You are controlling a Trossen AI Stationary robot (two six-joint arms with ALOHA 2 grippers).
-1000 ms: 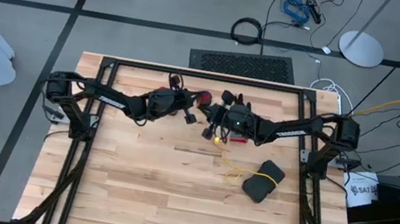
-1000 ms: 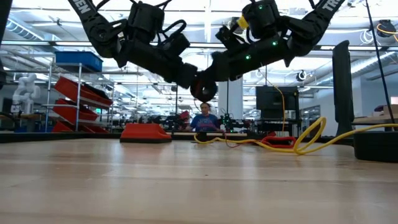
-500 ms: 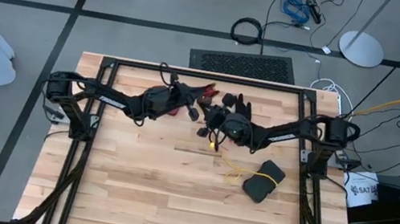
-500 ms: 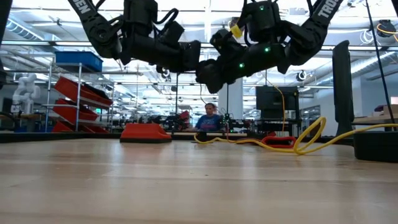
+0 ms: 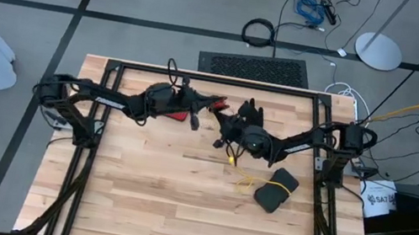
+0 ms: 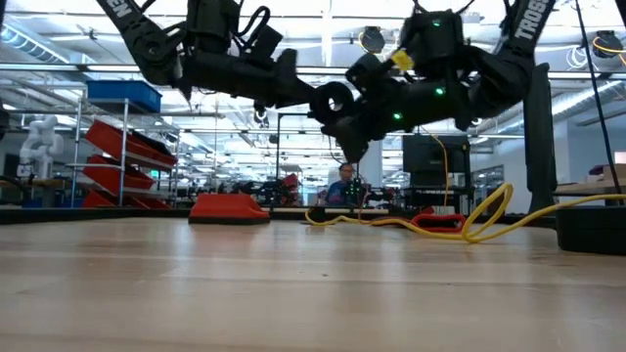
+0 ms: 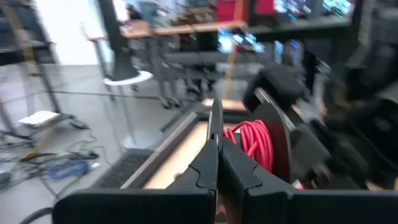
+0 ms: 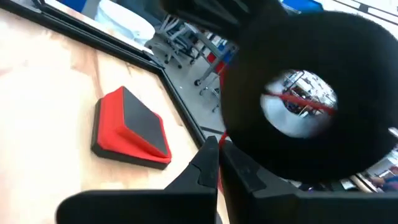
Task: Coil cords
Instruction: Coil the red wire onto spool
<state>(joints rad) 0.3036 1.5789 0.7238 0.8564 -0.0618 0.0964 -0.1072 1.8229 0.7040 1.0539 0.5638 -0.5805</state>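
A small black reel (image 5: 215,101) wound with the red-orange cord (image 7: 252,144) hangs in the air over the table's far middle, between my two grippers. My left gripper (image 5: 202,108) reaches in from the table's left, pointing level, and is shut on the reel. My right gripper (image 5: 226,127) comes from the right, just nearer than the reel, with its fingers shut on a strand of red cord (image 8: 219,179). The yellow cord (image 5: 244,176) lies loose on the table, under and beside the right arm. My left gripper pinches the rim of one of the reel's black flanges (image 7: 216,115) between its two fingers, which point level from the table's left. The reel is lifted clear of the table, its coil of red cord beside the fingers. My right gripper pinches a thin red strand (image 8: 219,179) between its shut fingertips. The fingers point level toward the reel's face (image 8: 298,93), and a red line crosses the reel's hole. How the strand runs from the fingers to the reel does not show.
A black pouch (image 5: 276,188) lies on the table's right part, next to the yellow cord. A red and black block (image 8: 130,130) rests on the wood near the far edge. A black frame rail (image 5: 216,78) runs along the far edge; the near half is bare wood.
My left gripper has risen a little and rolled, and the reel has gone up and turned with it, so the low view now shows it as a ring. My right gripper has sunk a little and rolled, staying close beside the reel. Both have stayed shut.
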